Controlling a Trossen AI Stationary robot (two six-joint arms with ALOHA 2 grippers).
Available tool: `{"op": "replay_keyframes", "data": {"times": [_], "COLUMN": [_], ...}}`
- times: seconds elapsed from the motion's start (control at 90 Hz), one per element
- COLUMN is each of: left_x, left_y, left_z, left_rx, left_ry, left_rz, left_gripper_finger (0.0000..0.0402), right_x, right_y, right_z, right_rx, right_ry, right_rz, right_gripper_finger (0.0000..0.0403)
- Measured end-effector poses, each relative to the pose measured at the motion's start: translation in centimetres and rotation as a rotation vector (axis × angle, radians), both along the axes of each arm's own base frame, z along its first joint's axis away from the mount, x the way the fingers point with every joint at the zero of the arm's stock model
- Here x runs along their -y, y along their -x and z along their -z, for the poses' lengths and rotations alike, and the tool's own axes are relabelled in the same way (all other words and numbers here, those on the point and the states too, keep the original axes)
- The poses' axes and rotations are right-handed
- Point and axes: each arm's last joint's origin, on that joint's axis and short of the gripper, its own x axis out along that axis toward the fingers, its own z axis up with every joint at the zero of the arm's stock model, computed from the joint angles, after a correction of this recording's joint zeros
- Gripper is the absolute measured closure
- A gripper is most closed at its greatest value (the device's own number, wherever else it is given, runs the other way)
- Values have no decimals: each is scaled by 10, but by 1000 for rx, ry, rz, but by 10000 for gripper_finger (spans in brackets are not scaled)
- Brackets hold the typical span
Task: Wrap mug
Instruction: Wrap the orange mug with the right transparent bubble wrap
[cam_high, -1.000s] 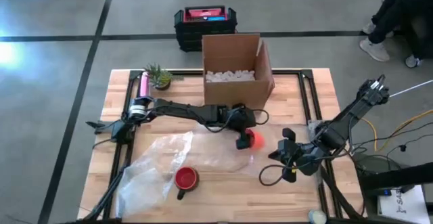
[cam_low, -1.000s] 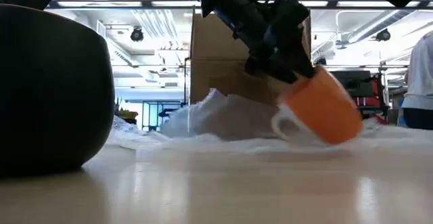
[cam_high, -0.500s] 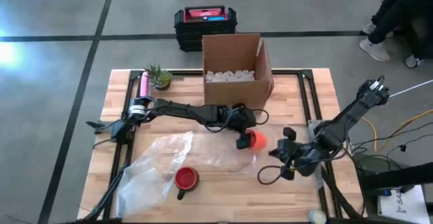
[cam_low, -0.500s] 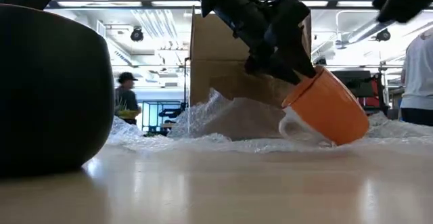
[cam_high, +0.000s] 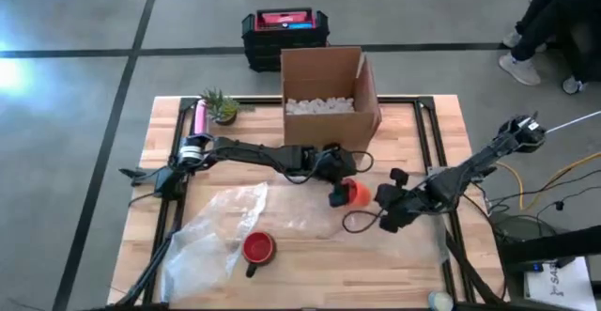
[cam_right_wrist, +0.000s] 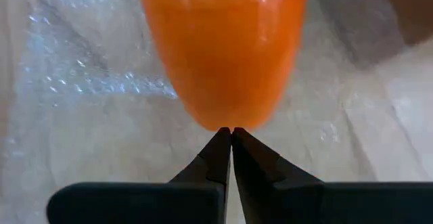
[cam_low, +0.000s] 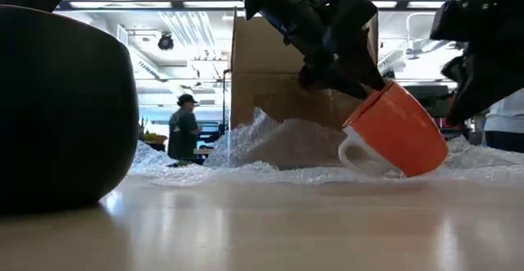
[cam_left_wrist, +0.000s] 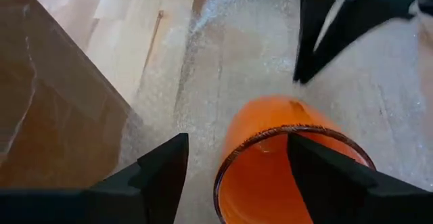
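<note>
On the wrap (cam_high: 282, 219) well in from its right edge, the mug (cam_high: 356, 194) sits tilted, left tool (cam_high: 336, 196) open astride its rim. Right tool (cam_high: 374, 198), fingers together, is just beside the mug. Bare counter (cam_high: 432, 123) lies beyond.

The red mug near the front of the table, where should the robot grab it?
Probably by its rim. The red mug stands upright on the bare table with its mouth facing up, so fingers could come straight down, one inside and one outside the wall. Its dark handle points toward the table's front edge, so gripping the rim on the far side keeps clear of it.
</note>
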Motion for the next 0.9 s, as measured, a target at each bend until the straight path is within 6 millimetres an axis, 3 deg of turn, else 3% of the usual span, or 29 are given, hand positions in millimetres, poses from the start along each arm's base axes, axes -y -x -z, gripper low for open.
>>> {"op": "replay_keyframes", "data": {"times": [0.267,0.544,0.711,0.9], "left_x": [0,1,1,5], "left_y": [-3,-4,3,37], "left_z": [-5,-7,-20,-49], "left_rx": [57,80,72,-74], "left_ry": [0,0,0,52], "left_rz": [0,1,2,-41], "left_gripper_finger": [160,181,181,179], "right_x": [24,26,25,21], "right_y": [-11,-13,-11,-7], "right_z": [19,24,4,-38], "right_rx": [-47,-95,-199,-272], "right_ry": [-95,-112,-133,-233], "right_rz": [2,0,-2,24], "right_gripper_finger": [401,401,401,401]}}
